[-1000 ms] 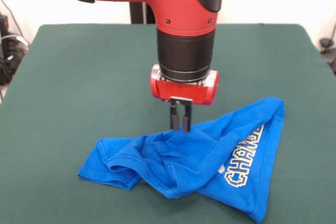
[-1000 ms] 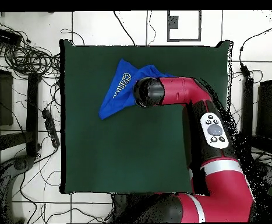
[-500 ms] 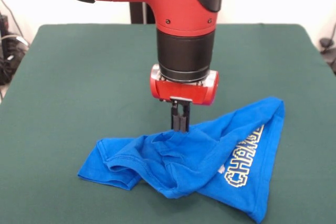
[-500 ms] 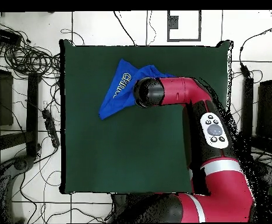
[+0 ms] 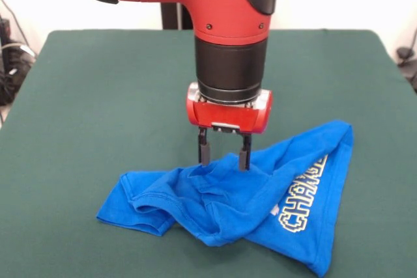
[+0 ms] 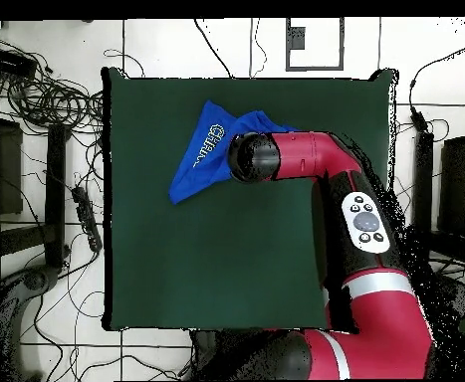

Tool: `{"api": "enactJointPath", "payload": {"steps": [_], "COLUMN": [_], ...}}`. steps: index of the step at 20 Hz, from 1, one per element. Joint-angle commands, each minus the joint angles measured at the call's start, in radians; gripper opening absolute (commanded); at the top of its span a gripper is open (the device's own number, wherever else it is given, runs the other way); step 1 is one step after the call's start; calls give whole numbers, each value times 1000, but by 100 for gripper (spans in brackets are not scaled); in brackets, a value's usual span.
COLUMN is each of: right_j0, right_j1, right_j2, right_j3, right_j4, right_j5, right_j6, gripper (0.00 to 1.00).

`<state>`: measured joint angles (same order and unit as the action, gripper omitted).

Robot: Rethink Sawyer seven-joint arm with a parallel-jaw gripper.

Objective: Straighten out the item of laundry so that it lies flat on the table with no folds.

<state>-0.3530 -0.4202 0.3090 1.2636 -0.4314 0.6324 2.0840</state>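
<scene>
Since half a second ago, the end effector (image 5: 225,155) spreads its fingers from pressed together to apart, tips just above the laundry's raised upper fold. Crumpled and folded, the blue T-shirt (image 5: 247,200) lies on the green worktop (image 5: 98,96) toward 5 o'clock in the front view, its yellow lettering (image 5: 303,203) at its right.

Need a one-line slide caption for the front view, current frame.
Sawyer gripper, fingers open, poised over the crumpled blue T-shirt on the green table.
</scene>
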Motion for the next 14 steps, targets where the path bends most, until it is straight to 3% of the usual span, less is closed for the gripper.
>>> {"api": "enactJointPath", "payload": {"steps": [1, 14], "right_j0": [45, 34], "right_j1": [6, 62], "right_j2": [16, 26], "right_j3": [94, 74], "right_j4": [-22, -31], "right_j5": [-40, -71], "right_j6": [5, -14], "gripper": [100, 100]}}
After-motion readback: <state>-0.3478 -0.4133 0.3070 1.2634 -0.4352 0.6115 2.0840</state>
